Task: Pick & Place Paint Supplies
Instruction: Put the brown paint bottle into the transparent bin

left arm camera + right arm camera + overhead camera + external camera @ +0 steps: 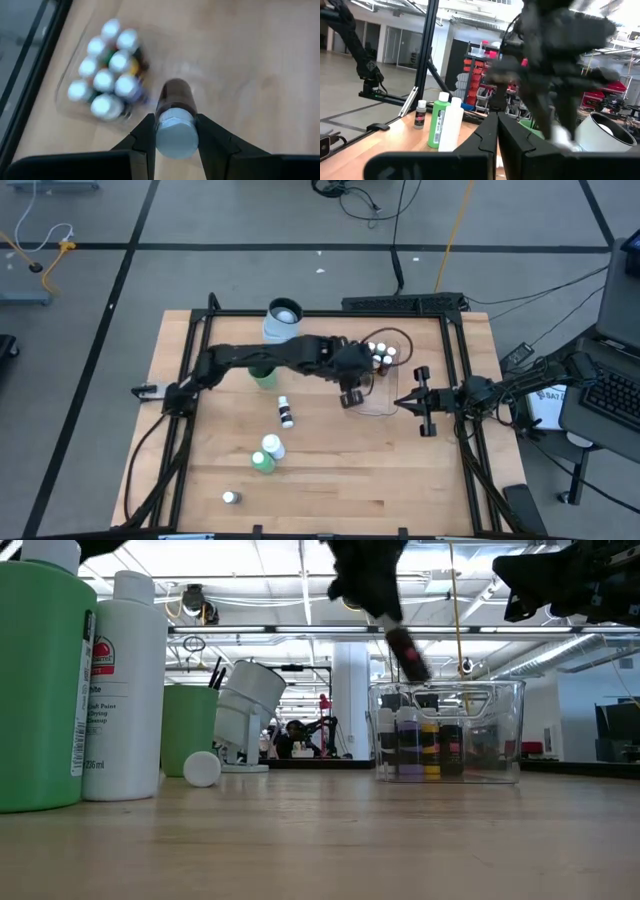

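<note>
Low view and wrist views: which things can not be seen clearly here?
- Low view: the left end effector is blurred by motion and cut by the top edge.
- Left wrist view: the held brown bottle hides the clear tub floor under it.
- Right wrist view: the left arm blurs across the mug.

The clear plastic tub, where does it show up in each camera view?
High: clear tub, right of centre, under the left gripper.
Low: right of centre.
Left wrist: beyond the held brown bottle.
Right wrist: not visible.
Shared landmark: the white-capped bottles inside it.
</note>
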Robot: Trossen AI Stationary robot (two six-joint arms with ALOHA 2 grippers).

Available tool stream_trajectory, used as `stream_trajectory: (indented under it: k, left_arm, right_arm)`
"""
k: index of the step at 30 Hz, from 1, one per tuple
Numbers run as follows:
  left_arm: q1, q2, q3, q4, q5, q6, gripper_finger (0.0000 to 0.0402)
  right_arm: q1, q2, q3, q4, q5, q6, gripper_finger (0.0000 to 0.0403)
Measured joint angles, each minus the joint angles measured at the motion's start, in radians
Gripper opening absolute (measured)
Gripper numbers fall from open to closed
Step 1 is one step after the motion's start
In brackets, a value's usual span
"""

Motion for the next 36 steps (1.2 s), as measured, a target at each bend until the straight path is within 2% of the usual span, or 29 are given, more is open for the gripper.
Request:
stream_trajectory:
  k: [4, 11, 19, 31, 33, 36]
  left_arm:
    - [0.040, 0.050, 0.011, -0.005, -0.017, -0.006, 0.0099]
    - [0.052, 0.066, 0.014, -0.029, 0.007, 0.018, 0.0099]
    - [0.076, 0.145, 0.012, -0.030, -0.011, 0.040, 0.0099]
    - [0.130, 0.204, 0.012, -0.022, 0.003, 0.015, 0.0099]
    - [0.136, 0.209, 0.012, -0.019, 0.017, 0.015, 0.0109]
    - [0.137, 0.218, 0.012, -0.011, 0.015, 0.016, 0.0150]
  right_arm:
    - [0.000, 0.006, 0.000, -0.004, 0.001, -0.004, 0.0006]
    - [-0.001, 0.008, 0.000, 0.005, 0.001, -0.029, 0.0006]
    - [-0.002, 0.010, 0.000, 0.004, 0.001, -0.027, 0.0006]
    - [-0.002, 0.010, 0.000, 0.004, 0.001, -0.029, 0.0006]
    - [-0.002, 0.010, 0.000, 0.004, 0.001, -0.029, 0.0006]
    - [-0.002, 0.010, 0.000, 0.004, 0.001, -0.029, 0.0006]
